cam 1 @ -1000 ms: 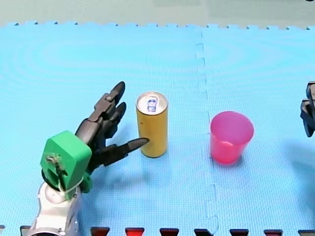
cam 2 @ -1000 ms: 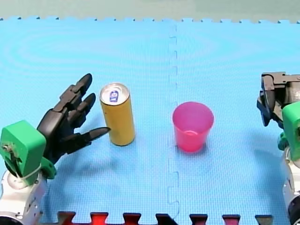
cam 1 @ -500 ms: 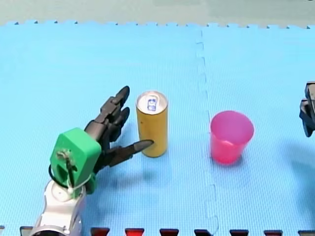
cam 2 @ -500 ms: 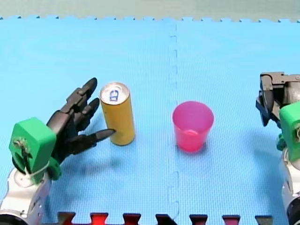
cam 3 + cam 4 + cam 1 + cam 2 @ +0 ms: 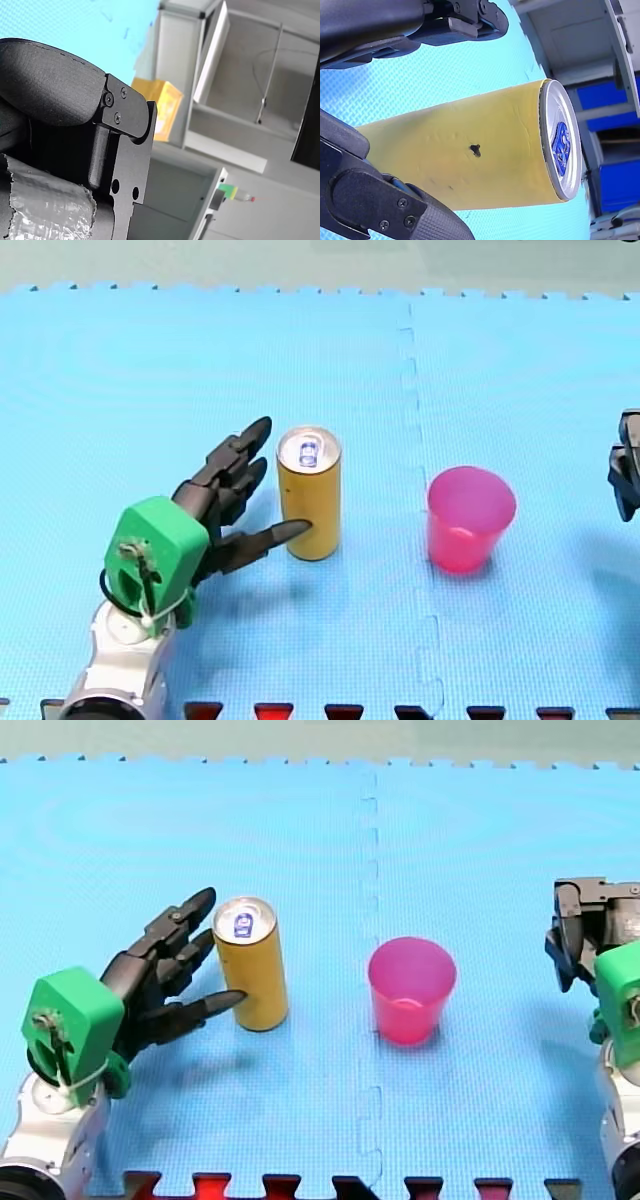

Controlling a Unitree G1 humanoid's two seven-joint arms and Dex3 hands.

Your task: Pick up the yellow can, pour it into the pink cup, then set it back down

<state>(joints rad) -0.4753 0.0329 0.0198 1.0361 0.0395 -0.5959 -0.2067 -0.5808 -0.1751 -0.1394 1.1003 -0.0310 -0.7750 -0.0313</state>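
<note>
Flanking yellow can (image 5: 310, 502) with left hand (image 5: 222, 508), wide, holding nothing. Standing upright left of the foam mat's (image 5: 520, 370) middle seam, pink cup (image 5: 470, 522) well right. Risks toppling it by nudging low before closing. Right hand is empty, at right edge; cannot tell how far open.

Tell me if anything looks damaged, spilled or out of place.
Only the yellow can: its side carries a small dark mark and shallow dents. It stands upright by the left hand; the pink cup is upright, nothing spilled.
</note>
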